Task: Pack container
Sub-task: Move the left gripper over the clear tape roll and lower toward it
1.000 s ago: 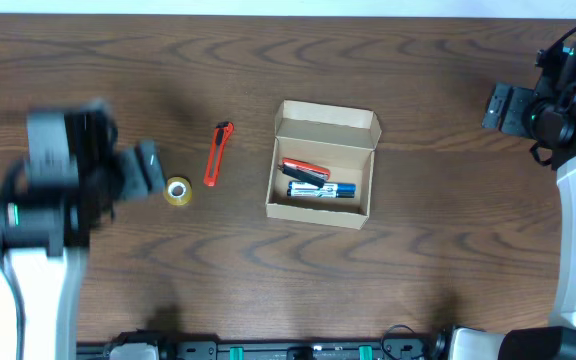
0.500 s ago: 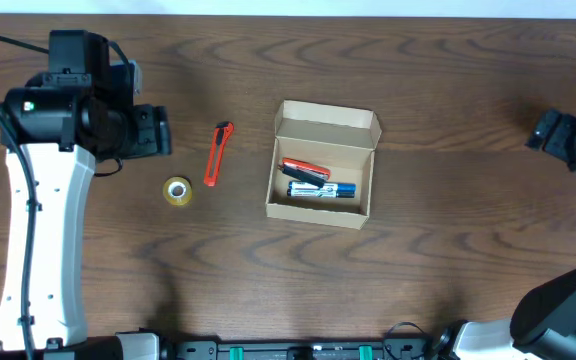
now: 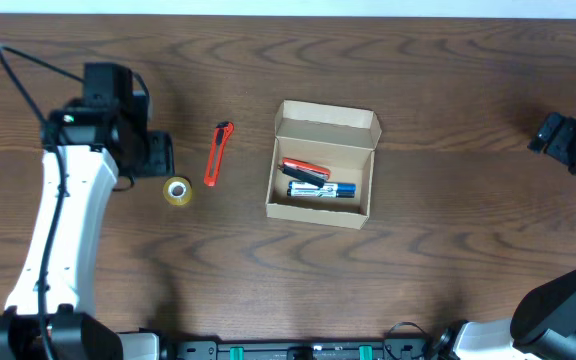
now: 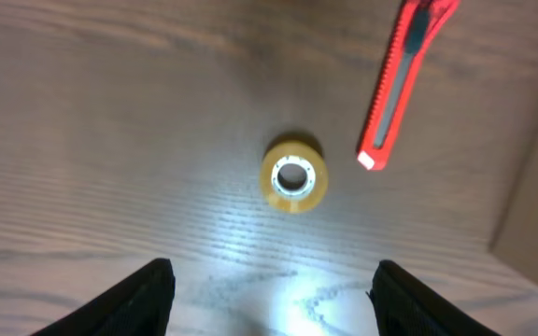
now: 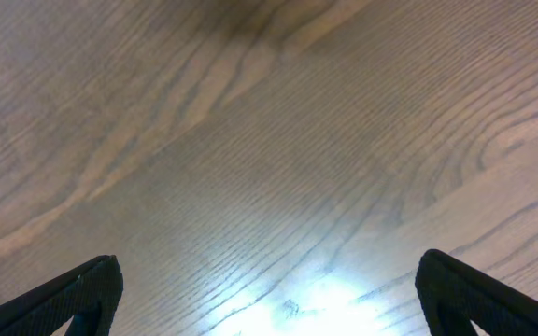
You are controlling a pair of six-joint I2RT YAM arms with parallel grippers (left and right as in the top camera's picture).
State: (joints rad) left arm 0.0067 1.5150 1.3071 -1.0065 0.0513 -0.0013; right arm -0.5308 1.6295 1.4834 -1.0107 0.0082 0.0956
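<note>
Container (image 3: pixel 318 213): tan cardboard box at mid-table (image 3: pixel 448 260), flap lid (image 3: pixel 328 122) standing open at its 12 o'clock side. Inside lie a blue marker (image 3: pixel 320 189) and a red-and-black one (image 3: pixel 305 170), both crosswise.

Outside, at the box's 9 o'clock: red box cutter (image 3: pixel 218 153), then a small tape roll (image 3: pixel 177 190) farther out, lying flat, hole up. Roll and cutter are apart, not touching.

Left gripper (image 3: pixel 153 155) hovers just at the roll's 11 o'clock, jaws wide apart and empty. In the wrist view the roll (image 4: pixel 293 175) sits ahead of the gripper (image 4: pixel 276 285), roughly on its midline, with the cutter (image 4: pixel 404 79) off at 1 o'clock.

Right gripper (image 3: pixel 553 133) is parked well out at the box's 3 o'clock, jaws apart, nothing between them; its camera shows only bare wood (image 5: pixel 269 140).

Judgement: the step in hand is taking the roll.
- Advance until both fingers straddle the rim, then come straight down.
- Close across the outer diameter; the roll looks light and may skid if one finger lands first.
- Keep clear of the cutter.
- Lift high enough to clear the box wall, and release over the bare floor near the lid.
</note>
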